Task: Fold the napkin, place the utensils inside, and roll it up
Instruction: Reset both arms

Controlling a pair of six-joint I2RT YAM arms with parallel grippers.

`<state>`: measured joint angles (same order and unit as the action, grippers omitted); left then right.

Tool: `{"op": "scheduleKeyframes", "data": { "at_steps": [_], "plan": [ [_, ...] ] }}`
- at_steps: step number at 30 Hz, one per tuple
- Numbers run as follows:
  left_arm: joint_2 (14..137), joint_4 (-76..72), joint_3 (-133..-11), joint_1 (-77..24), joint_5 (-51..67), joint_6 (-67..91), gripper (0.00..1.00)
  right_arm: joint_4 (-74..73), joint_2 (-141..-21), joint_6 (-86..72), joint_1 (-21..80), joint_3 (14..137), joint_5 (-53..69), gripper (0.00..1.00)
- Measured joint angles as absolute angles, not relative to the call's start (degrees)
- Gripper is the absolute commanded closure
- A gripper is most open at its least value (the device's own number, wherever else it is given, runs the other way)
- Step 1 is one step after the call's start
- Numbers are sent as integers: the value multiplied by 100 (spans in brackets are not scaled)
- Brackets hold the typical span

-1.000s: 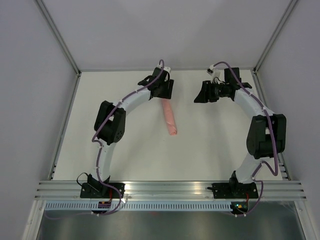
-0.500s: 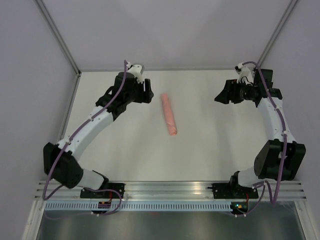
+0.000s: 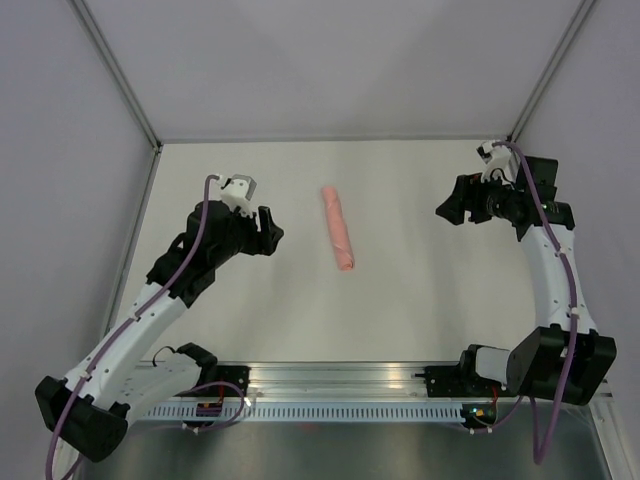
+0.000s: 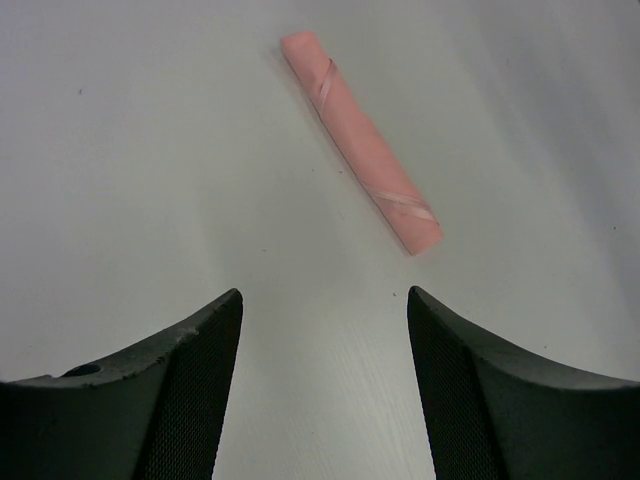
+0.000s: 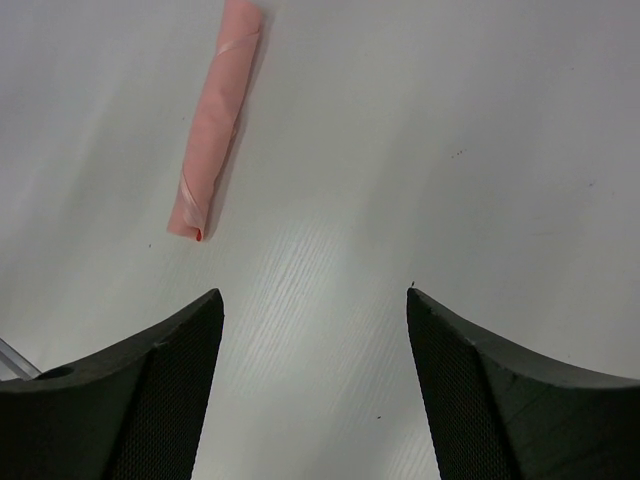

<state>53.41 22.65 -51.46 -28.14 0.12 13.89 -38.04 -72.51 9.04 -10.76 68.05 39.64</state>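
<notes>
The salmon-pink napkin (image 3: 338,227) lies rolled into a slim tube on the white table, a little back of centre. It also shows in the left wrist view (image 4: 360,140) and the right wrist view (image 5: 216,118). No utensils show; any inside the roll are hidden. My left gripper (image 3: 268,232) is open and empty, left of the roll and apart from it; its jaws (image 4: 324,300) stand wide. My right gripper (image 3: 447,208) is open and empty, well right of the roll (image 5: 312,297).
The white table (image 3: 400,300) is bounded by grey walls and metal frame posts at the back corners (image 3: 155,145). An aluminium rail (image 3: 340,375) with the arm bases runs along the near edge.
The left arm has pulled back from the roll's far end, swinging left and toward the near edge. The right arm has drawn out to the right. The roll has stayed in place.
</notes>
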Motion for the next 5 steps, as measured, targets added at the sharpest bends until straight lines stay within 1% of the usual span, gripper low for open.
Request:
{"op": "scheduleKeyframes", "data": {
  "at_steps": [4, 5],
  "plan": [
    [5334, 2292, -5146, -2814, 14, 1389, 28, -3677, -7061, 902, -1079, 6602, 3833, 20],
    [5330, 2307, -5146, -2814, 16, 1389, 28, -3636, -6997, 895, -1079, 6563, 3791, 17]
  ]
}}
